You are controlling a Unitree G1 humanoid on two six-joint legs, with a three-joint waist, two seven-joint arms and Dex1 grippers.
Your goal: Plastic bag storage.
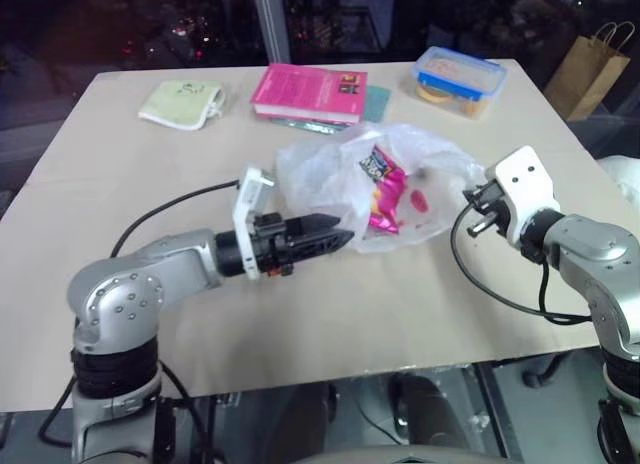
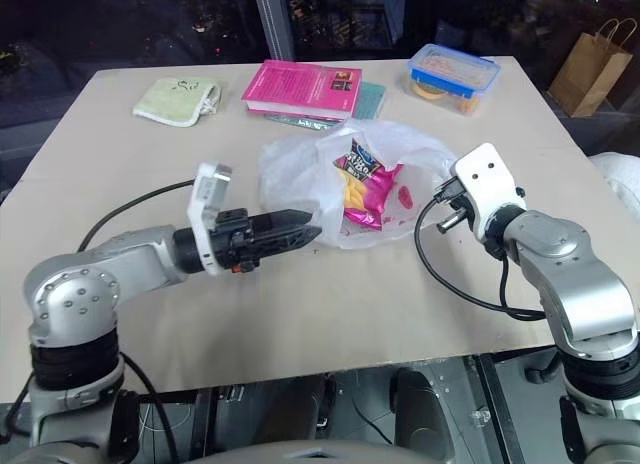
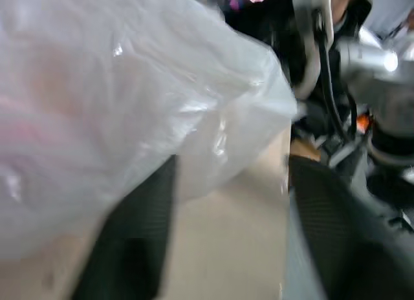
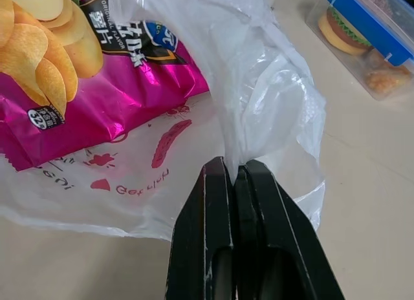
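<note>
My right gripper point(image 4: 236, 174) has its two black fingers pressed together on a gathered fold of the plastic bag point(image 1: 330, 169), pinching the film at the edge nearest that arm. The bag lies crumpled near the middle of the table point(image 1: 120, 184), red print facing up, with a pink chip packet point(image 4: 77, 67) lying uncovered in its open mouth.

My left gripper point(image 1: 335, 236) points level at the bag's other side. Its fingers point(image 3: 129, 235) stand apart, one under the billowing film and one beside it; they look as if they bracket a bit of the bag, but the close view is smeared and I would not swear they hold anything.

The risks I see: the film is thin and slippery, so a pull from my right side could slide it out of the pinch or stretch it until it tears. If my left fingers close on air, the bag will swing from one corner and drag the packet along, perhaps toward the pink book point(image 1: 310, 92) or the blue-lidded food box point(image 1: 458, 79) at the far edge
</note>
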